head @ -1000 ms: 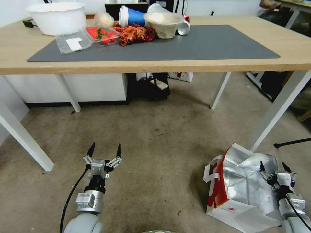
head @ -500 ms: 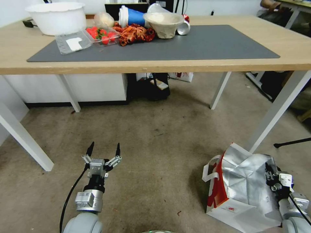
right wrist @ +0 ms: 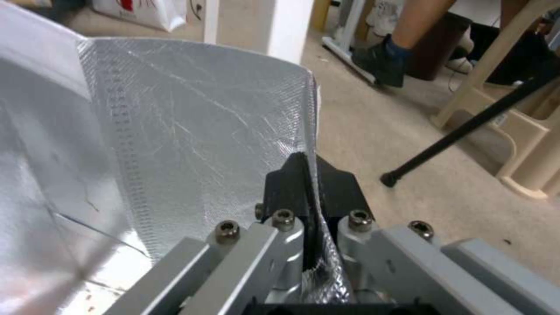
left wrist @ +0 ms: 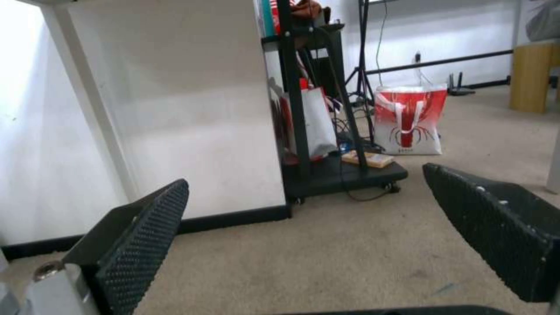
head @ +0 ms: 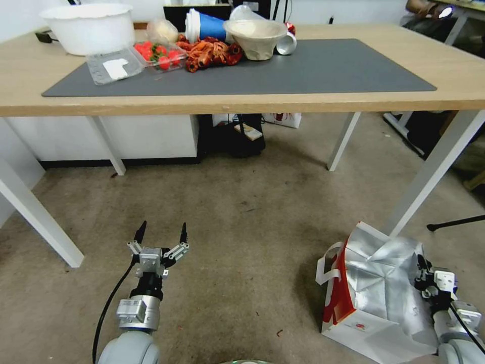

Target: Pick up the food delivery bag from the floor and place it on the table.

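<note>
While the right gripper (head: 423, 273) has its jaws clamped on the bag's (head: 376, 283) foil rim, lift straight up gently to avoid tearing; left gripper (head: 160, 236) idles, jaws spread.

Bag (head: 376, 288) on floor (head: 242, 227), table's (head: 303, 103) right.

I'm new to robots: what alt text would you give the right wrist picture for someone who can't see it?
The right claw is clamped shut on the upright edge of the food delivery bag, whose silver foil lining spreads away from it. Beyond the bag lie the floor, a white table leg and a person's foot.
</note>
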Controlling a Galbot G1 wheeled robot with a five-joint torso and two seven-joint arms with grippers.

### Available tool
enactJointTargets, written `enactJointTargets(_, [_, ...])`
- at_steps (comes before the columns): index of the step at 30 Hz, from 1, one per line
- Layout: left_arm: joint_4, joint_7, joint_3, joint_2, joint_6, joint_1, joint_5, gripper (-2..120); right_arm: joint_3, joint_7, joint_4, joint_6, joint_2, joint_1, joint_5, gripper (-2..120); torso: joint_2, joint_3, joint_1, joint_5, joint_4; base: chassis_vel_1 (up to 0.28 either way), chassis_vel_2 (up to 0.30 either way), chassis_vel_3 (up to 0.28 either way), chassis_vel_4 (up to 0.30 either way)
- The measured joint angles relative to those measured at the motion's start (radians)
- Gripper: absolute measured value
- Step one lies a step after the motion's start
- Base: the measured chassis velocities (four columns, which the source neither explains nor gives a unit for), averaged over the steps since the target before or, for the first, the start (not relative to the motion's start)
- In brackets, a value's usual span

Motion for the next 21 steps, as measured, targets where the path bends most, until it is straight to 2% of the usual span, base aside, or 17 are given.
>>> enactJointTargets(13, [-0.005, 0.000, -0.010, -0.008, -0.005, 0.003, 0.004, 100, -0.029, -0.009, 0.118, 0.067, 0.051, -0.070, 0.001, 0, 0.000, 0.000, 0.000, 0.0000, 0.0000, 0.000, 0.000, 0.000, 0.000])
enactJointTargets(21, [-0.006, 0.006, -0.019, -0.012, -0.018, 0.007, 0.006, 100, -0.043, -0.057, 0.219, 0.091, 0.072, -0.107, -0.007, 0, 0.000, 0.000, 0.000, -0.0001, 0.0000, 0.000, 0.000, 0.000, 0.000])
